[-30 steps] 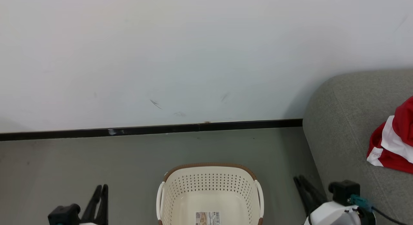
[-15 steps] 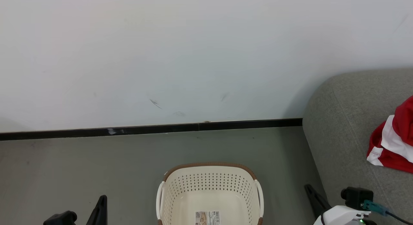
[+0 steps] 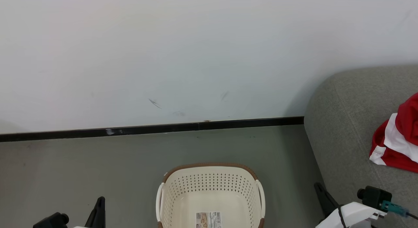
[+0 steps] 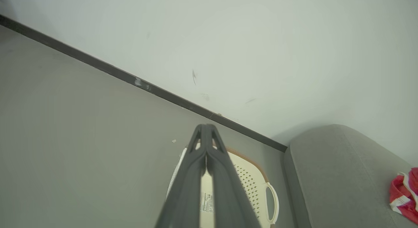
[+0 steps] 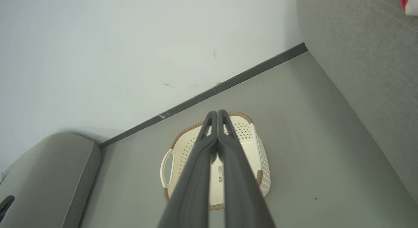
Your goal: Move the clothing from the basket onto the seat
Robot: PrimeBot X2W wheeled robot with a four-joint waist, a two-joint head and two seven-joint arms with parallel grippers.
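Red-and-white clothing (image 3: pixel 396 146) heaped on grey sofa (image 3: pixel 346 123), well right of both jaws, nearer right gripper (image 3: pixel 321 195). Laundry basket (image 3: pixel 212 184) between grippers, bare down to label (image 3: pixel 209 219). Left gripper (image 3: pixel 98 213) and right pressed together, pinching nothing. Probably nothing left to fetch.

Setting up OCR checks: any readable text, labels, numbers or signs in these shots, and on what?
Label on the bottom of the basket: a barcode and small print, too small to read in any view.
Clothing on the sofa: no lettering visible on the part in view.
Wall: scuff marks, no signs or writing.
Nothing can be quoted.
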